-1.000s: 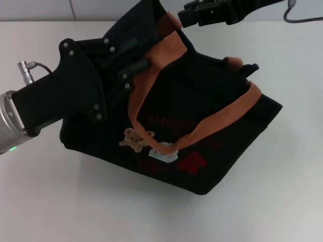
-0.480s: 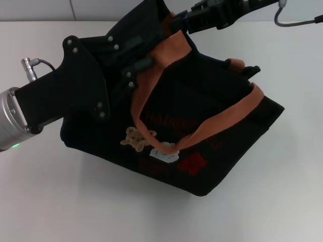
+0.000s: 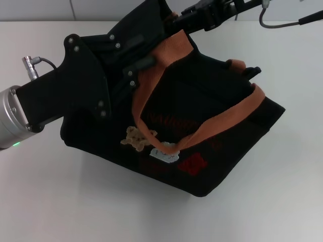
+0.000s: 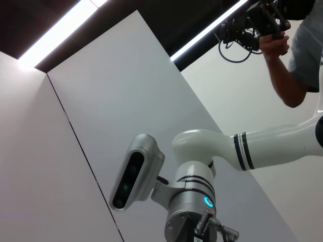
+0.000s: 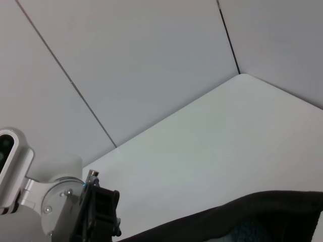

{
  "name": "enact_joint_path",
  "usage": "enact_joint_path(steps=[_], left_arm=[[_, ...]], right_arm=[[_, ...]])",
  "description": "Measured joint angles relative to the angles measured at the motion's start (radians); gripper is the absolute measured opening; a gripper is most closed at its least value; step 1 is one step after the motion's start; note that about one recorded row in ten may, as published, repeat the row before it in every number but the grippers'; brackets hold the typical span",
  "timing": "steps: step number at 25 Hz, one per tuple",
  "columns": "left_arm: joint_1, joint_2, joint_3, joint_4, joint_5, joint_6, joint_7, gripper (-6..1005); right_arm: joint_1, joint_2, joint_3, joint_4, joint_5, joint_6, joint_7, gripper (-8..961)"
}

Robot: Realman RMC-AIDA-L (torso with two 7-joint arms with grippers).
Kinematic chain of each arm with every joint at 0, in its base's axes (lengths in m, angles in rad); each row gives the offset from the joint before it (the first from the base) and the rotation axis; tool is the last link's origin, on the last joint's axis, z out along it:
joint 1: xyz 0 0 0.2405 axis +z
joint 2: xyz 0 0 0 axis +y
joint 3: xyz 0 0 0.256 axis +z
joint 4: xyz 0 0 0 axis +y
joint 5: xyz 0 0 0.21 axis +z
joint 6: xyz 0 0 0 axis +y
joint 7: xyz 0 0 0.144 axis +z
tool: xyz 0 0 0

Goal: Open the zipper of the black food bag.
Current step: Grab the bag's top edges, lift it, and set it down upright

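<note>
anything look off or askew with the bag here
The black food bag sits skewed and slumped on the table, its far corner lifted where the right gripper meets the rim. One handle flops across the front. The left gripper holds its upper left part.

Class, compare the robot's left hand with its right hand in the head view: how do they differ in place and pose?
The left hand reaches in from the near left and lies over the black food bag at its left top. The right hand comes from the far right and meets the bag's far top corner. The left hand shows large and broad; the right hand shows slimmer. Both are black and touch the bag.
</note>
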Motion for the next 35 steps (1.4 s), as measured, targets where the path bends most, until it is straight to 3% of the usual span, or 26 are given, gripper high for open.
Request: enact_joint_path(steps=[9,17,27,35], left_arm=[[-0.005,0.000,0.000,0.000,0.000,0.001,0.000,195],[-0.008,0.000,0.000,0.001,0.001,0.003,0.000,194],[-0.015,-0.001,0.001,0.002,0.005,0.003,0.000,194],[-0.017,-0.002,0.001,0.002,0.006,0.004,0.000,193]], right_arm=[[0.022,0.017,-0.019,0.014,-0.064,0.027,0.006,315],[0.028,0.018,-0.014,0.010,-0.066,0.027,0.022,325],[0.048,0.025,-0.045,0.017,-0.098,0.028,0.027,427],[0.075,0.060,-0.056,-0.006,-0.222,0.041,0.036,424]])
